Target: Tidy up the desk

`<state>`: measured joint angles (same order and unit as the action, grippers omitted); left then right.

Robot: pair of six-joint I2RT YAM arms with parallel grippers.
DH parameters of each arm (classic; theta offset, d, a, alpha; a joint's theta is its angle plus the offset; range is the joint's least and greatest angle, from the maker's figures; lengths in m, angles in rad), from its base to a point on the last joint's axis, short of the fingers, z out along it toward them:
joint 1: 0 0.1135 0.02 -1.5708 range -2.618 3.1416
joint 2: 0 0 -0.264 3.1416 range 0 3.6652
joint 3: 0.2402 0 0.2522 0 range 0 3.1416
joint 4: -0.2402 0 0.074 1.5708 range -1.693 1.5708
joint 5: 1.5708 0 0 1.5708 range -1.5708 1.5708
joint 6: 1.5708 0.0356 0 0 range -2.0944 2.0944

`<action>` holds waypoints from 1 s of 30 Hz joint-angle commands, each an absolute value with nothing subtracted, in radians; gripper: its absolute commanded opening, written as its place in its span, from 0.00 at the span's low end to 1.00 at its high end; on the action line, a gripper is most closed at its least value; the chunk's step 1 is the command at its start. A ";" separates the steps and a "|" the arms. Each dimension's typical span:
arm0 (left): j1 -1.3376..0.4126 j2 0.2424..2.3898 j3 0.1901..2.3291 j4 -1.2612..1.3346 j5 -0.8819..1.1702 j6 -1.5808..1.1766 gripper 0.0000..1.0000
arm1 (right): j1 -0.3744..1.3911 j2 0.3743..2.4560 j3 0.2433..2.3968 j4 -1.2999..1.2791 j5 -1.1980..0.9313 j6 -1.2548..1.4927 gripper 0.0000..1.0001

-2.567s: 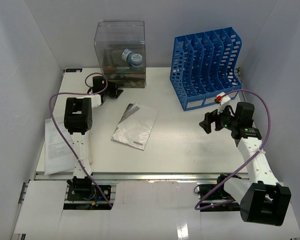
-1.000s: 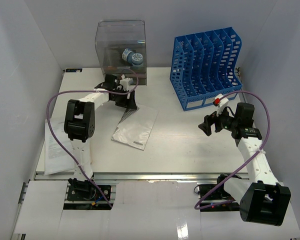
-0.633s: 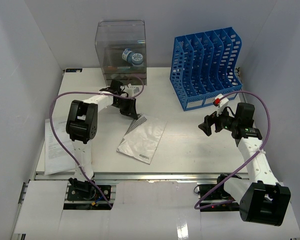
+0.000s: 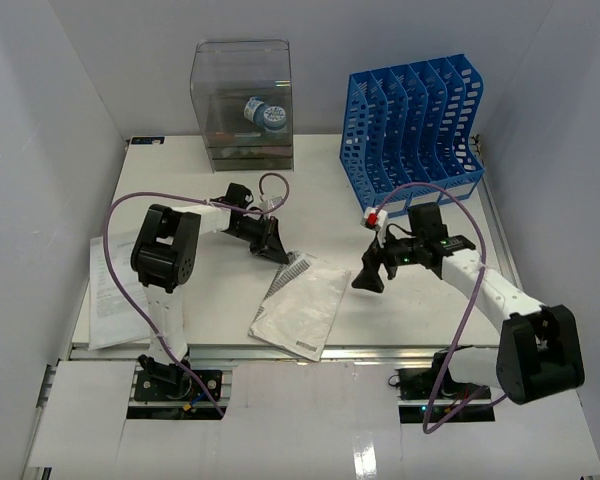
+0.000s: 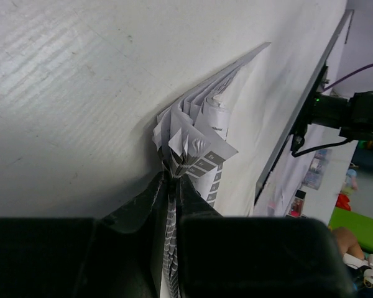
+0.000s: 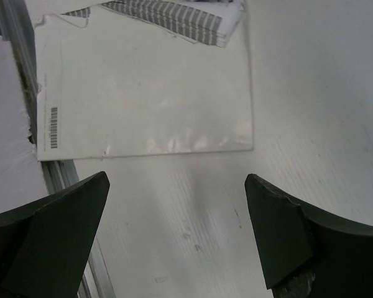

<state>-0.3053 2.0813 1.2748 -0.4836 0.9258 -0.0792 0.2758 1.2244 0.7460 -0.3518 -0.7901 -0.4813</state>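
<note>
The white desk (image 4: 410,330) carries a thin white booklet (image 4: 305,305) with a grey-patterned edge, lying near the front rail. My left gripper (image 4: 276,250) is shut on the booklet's far corner; in the left wrist view the pages (image 5: 193,139) fan out from between the closed jaws (image 5: 171,186). My right gripper (image 4: 366,278) is open and empty, just right of the booklet. In the right wrist view the booklet (image 6: 143,99) lies ahead of the open fingers (image 6: 68,217), with bare desk (image 6: 193,236) between them.
A clear plastic drawer box (image 4: 242,105) holding a tape roll stands at the back. A blue slotted file rack (image 4: 415,130) stands at the back right. A sheet of paper (image 4: 108,295) hangs over the desk's left edge. The metal rail (image 4: 380,352) runs along the front.
My left gripper took hold of the booklet's far corner and dragged it toward the front right. My right arm swung left and now sits beside the booklet, still open.
</note>
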 commanded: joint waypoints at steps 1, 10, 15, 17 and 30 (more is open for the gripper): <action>-0.310 1.960 1.255 -0.423 1.083 -0.125 0.00 | 0.369 1.353 0.890 -0.298 -0.781 -0.472 0.94; -0.308 1.914 1.251 -0.396 1.121 -0.152 0.00 | 0.444 1.684 1.159 -0.320 -0.887 -0.763 0.90; -0.308 1.917 1.280 -0.396 1.127 -0.159 0.00 | 0.446 1.834 1.324 -0.379 -0.952 -0.857 0.90; -0.308 1.923 1.286 -0.395 1.127 -0.161 0.00 | 0.450 1.888 1.390 -0.421 -0.969 -0.876 0.90; -0.308 1.928 1.306 -0.394 1.121 -0.158 0.00 | 0.536 2.067 1.448 -0.552 -1.020 -0.913 0.86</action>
<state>-0.3053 1.9709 1.2597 -0.4168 1.0671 -0.1585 0.5080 2.0648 1.4488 -0.5034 -0.9553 -0.8832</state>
